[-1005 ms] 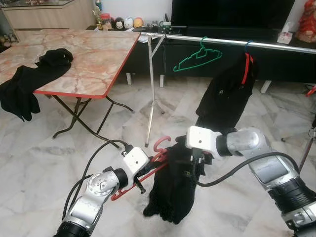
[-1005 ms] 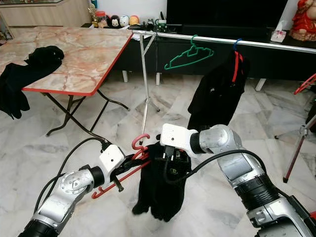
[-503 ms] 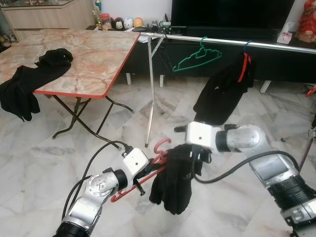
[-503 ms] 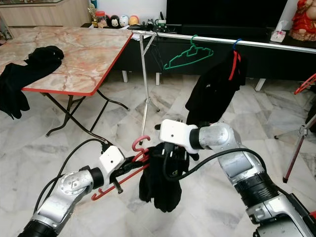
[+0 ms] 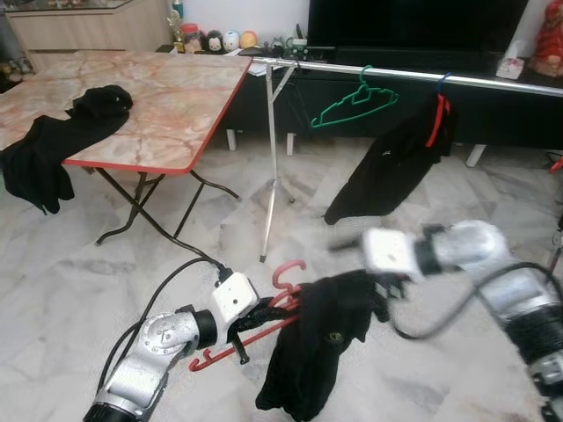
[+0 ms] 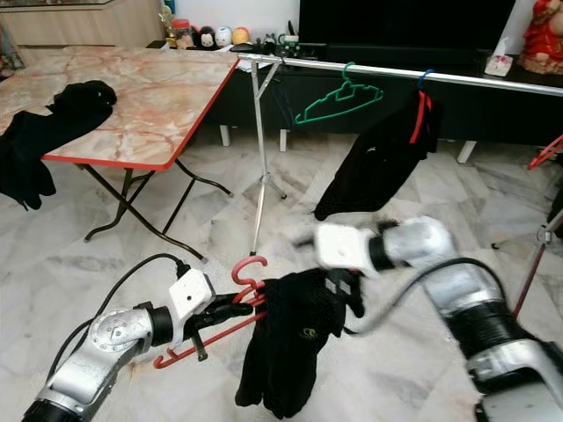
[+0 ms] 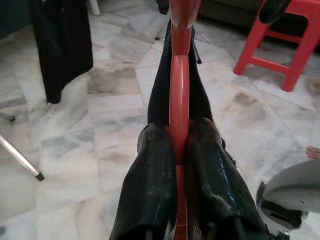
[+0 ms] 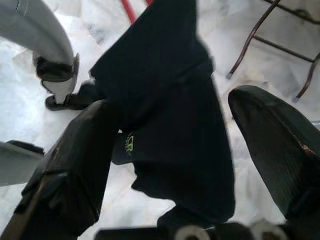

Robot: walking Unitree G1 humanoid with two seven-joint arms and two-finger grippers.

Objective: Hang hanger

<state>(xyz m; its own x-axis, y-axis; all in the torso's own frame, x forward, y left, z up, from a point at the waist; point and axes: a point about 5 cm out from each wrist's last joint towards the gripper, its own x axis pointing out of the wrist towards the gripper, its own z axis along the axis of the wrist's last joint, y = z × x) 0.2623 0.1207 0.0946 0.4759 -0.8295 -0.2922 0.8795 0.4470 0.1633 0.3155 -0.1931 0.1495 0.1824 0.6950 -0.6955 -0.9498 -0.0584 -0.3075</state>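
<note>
- Red hanger (image 6: 230, 309) sat clenched between the left hand's (image 7: 176, 165) fingers (image 7: 150, 185), its hook pointing up just ahead of that hand.
- Black garment (image 6: 290, 338) draped over the hanger's far end, hanging down just beyond the left hand.
- Right hand (image 8: 175, 165) was blurred, fingers (image 8: 270, 145) spread apart on either side of the garment, gripping nothing.
- Clothes rail (image 5: 413, 75) stood well beyond both hands, carrying a green hanger (image 5: 354, 101) and a hung black garment (image 5: 391, 167).
- Table (image 5: 167, 97) lay off to the left, dark clothes (image 5: 62, 141) on it.

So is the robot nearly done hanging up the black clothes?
Partway. One black garment already hangs on the rail. The left gripper grips the red hanger carrying a black top; the right gripper is open. Hooking it on the rail remains.
</note>
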